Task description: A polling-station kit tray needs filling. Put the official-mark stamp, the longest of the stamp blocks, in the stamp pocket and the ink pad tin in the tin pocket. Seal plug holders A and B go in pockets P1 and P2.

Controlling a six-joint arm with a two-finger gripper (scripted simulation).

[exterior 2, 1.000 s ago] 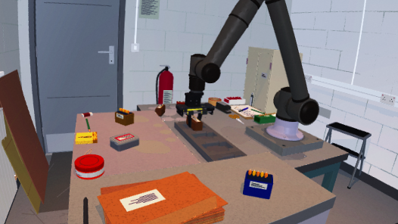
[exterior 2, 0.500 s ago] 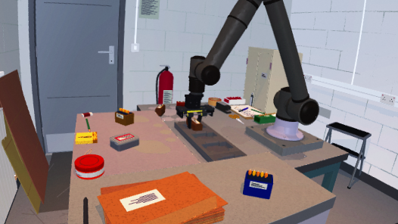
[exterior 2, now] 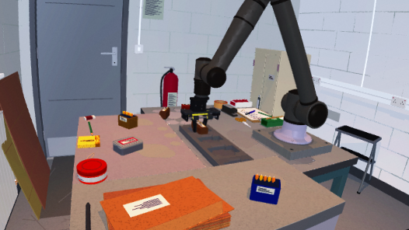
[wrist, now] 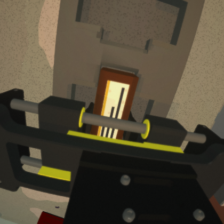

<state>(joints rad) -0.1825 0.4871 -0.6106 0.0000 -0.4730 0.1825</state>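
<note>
The brown stamp block point(exterior 2: 201, 128) point(wrist: 114, 106) with a cream striped label sits in my closed gripper point(exterior 2: 199, 125) point(wrist: 113, 125), low over the far end of the dark kit tray point(exterior 2: 215, 144). In the wrist camera the block lines up with a narrow pocket of the tray beneath it. A round red tin point(exterior 2: 91, 171) lies on the near left of the table. A brown plug holder point(exterior 2: 128, 120) stands at the far left and a blue one point(exterior 2: 265, 189) on the near right.
The tray's other pockets point(exterior 2: 221, 149) lie toward the near side. The grey ink pad tin with a red label point(exterior 2: 127, 145), a yellow box point(exterior 2: 88, 141) and orange folders point(exterior 2: 167, 208) are on the table. The arm's base point(exterior 2: 292, 140) stands to the right.
</note>
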